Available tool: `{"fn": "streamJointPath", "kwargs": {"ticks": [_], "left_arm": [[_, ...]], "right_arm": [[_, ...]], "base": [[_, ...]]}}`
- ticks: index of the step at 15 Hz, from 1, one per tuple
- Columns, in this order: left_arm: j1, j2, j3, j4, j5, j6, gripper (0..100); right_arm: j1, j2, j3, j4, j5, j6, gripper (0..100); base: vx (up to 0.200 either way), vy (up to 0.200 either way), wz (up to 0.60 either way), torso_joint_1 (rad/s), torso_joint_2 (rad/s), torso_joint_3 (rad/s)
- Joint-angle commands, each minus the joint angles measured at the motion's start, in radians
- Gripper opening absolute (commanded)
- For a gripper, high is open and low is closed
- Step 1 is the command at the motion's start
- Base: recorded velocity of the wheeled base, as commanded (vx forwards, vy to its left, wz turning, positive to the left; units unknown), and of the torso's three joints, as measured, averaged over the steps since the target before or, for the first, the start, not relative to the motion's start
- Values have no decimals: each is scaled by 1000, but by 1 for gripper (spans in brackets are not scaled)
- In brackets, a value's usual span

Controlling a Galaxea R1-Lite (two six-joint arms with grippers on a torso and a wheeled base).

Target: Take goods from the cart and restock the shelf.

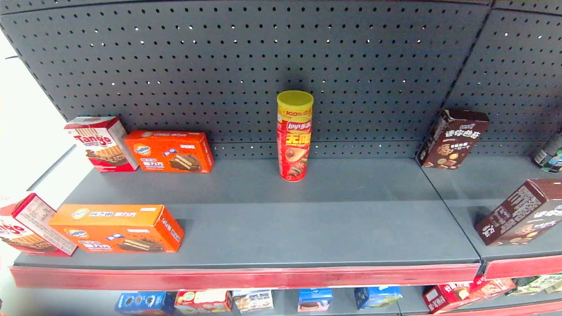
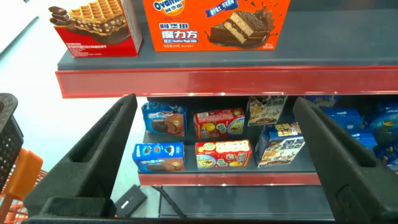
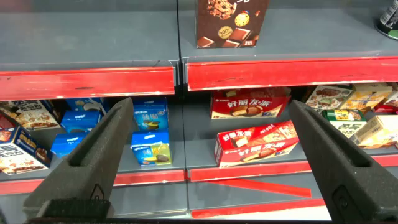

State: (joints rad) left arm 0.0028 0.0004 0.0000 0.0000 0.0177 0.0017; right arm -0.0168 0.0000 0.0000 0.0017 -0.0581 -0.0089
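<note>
Left claw (image 2: 214, 102) and right claw (image 3: 211, 104) both gape empty; what looks like the cart's black mesh basket (image 2: 7, 146) lies near the left one; best to reach there first, grip one box squarely, then fill the shelf's (image 1: 307, 219) bare span beside the chips can (image 1: 294, 136).

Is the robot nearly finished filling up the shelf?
Not nearly. Done, it seems: a chip can stands at the back of the shelf, with orange boxes and wafer boxes on its left and brown boxes on its right. In hand: nothing; the left gripper and right gripper are open and empty. Left: the wide bare stretch around the can.
</note>
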Motion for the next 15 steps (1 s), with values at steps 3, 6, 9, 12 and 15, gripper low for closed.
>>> {"fn": "streamJointPath", "kwargs": {"ticks": [3, 6, 9, 12, 15], "left_arm": [[0, 0, 0, 0, -1, -2, 100], [0, 0, 0, 2, -1, 0, 100], [0, 0, 0, 2, -1, 0, 100], [0, 0, 0, 2, -2, 1, 100], [0, 0, 0, 2, -2, 0, 100]], "right_arm": [[0, 2, 0, 0, 0, 0, 100], [0, 2, 0, 0, 0, 0, 100], [0, 0, 0, 0, 0, 0, 100], [0, 2, 0, 0, 0, 0, 100], [0, 0, 0, -2, -2, 3, 100]], "base": [[0, 0, 0, 0, 0, 0], [0, 0, 0, 0, 0, 0], [0, 0, 0, 0, 0, 0], [0, 0, 0, 0, 0, 0], [0, 0, 0, 0, 0, 0]]}}
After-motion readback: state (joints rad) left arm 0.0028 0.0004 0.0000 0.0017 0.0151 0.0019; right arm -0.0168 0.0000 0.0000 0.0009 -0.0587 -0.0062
